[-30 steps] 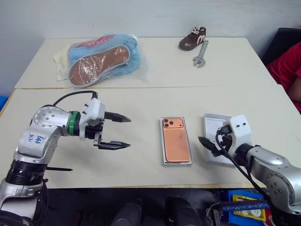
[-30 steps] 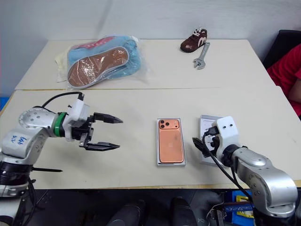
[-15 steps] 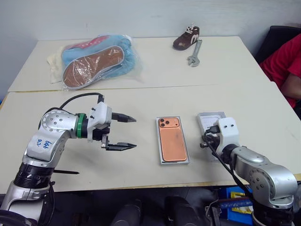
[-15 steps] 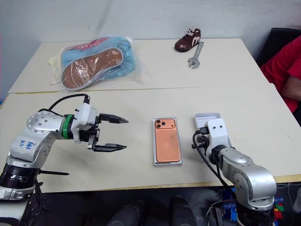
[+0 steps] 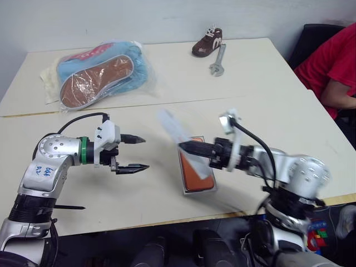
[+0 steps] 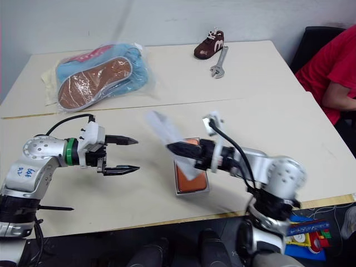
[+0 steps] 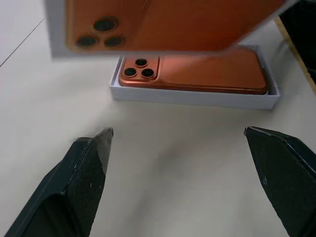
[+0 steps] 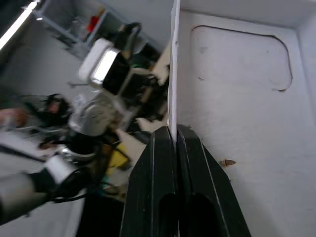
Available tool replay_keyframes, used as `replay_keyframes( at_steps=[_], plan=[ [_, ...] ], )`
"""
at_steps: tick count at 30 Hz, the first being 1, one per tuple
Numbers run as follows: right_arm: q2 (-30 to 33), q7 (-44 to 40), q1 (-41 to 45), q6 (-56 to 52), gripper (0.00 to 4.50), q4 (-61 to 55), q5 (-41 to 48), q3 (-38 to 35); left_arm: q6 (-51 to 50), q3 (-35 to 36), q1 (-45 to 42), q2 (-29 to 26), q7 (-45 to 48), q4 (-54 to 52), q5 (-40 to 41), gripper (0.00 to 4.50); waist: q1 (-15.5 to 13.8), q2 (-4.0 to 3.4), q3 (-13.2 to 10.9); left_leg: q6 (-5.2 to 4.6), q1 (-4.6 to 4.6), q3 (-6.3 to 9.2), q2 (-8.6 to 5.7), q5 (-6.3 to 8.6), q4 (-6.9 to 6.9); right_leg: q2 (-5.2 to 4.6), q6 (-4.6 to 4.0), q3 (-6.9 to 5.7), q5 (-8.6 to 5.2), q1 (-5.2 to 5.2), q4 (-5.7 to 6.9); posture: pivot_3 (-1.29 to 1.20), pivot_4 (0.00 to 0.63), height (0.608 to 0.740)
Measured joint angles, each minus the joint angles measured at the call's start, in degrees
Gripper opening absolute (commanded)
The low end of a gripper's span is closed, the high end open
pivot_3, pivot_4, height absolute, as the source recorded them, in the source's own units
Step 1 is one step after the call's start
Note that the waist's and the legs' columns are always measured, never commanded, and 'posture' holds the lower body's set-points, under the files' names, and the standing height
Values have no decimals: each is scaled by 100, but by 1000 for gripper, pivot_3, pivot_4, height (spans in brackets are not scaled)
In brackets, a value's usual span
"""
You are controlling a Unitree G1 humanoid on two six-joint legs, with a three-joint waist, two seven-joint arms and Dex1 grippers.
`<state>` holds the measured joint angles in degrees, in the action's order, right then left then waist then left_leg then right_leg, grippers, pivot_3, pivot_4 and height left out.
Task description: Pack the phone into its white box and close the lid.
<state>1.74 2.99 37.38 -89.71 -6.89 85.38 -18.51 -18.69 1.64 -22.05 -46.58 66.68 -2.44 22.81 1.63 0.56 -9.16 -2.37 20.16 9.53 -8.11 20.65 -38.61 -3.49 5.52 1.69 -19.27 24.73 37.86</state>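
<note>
The slim orange phone [image 7: 197, 74] lies camera-side up inside the shallow white box [image 7: 192, 96] on the desk [image 5: 278, 117]. The right hand [image 8: 175, 136] pinches a wall of the cardboard lid [image 8: 237, 98], held in the air over the box. The left hand [image 5: 136, 153] hovers spread wide, empty.

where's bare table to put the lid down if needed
Bare tabletop lies between the open left pincer and the white box, and right of the box. Crowded: over the box with the phone, where the right pincer holds the lid.
</note>
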Motion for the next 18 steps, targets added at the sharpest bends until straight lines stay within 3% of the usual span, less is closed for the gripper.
replay_keyframes(
  at_steps=[4, 8, 14, 18],
  plan=[
    [-68, 1382, -109, 1056, 31, 638, 1640, 791, -52, 203, 360, -179, -96, -202, 8, 4500, 74, -4, -2, -2, 0, -1, -2, 1, 0, -6, -23, -23, 14, 4, -1, 0, 150, 740],
    [-12, 2183, -513, 1883, 31, 790, 2532, 1462, -145, 380, 641, -241, -205, -451, 31, 4500, 108, -5, -2, -2, 1, 2, -2, 1, -3, -16, -24, -63, 14, 0, -4, 0, 150, 740],
    [212, 2335, -962, 2450, 0, 907, 2598, 1727, -187, 318, 664, -239, -275, -544, -47, 3119, 106, -20, 1, -2, 0, 0, -2, 1, -19, -16, -23, -63, 14, -11, -5, 0, 150, 740],
    [424, 1954, -1185, 2640, 0, 482, 2156, 1837, 9, -202, 288, -85, -262, -56, -411, 1940, 20, -55, 20, -2, 0, 0, -2, 1, -21, -16, -23, -61, 14, -12, -4, 0, 150, 740]
  ],
)
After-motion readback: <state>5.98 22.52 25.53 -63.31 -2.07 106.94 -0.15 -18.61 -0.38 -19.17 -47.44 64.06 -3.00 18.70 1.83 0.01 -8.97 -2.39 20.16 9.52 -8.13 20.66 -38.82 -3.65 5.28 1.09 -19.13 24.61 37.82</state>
